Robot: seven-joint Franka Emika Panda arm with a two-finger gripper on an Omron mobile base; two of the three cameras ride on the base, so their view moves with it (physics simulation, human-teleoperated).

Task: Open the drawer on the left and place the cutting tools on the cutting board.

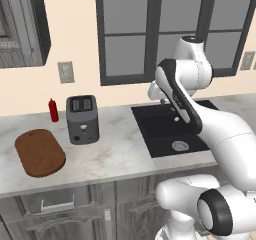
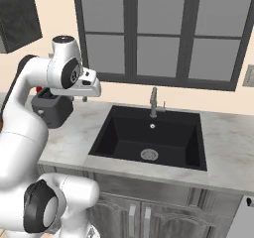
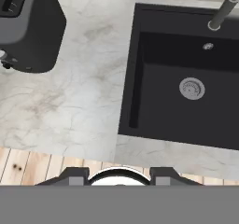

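The reddish-brown cutting board (image 1: 40, 153) lies flat at the left end of the marble counter, with nothing on it. Below it, the drawer (image 1: 50, 202) with its silver bar handle is shut. The cutting tools are hidden. My gripper (image 3: 119, 177) hangs high above the counter between the toaster and the sink, pointing down. Its fingertips (image 3: 74, 176) stand apart with nothing between them, so it is open. From the right base view the hand (image 2: 89, 87) is in front of the toaster.
A dark toaster (image 1: 82, 119) stands right of the board, with a red bottle (image 1: 53, 110) behind it by the wall. A black sink (image 1: 172, 129) with a faucet (image 2: 154, 102) takes up the right of the counter. Grey cabinet doors (image 2: 139, 217) run below.
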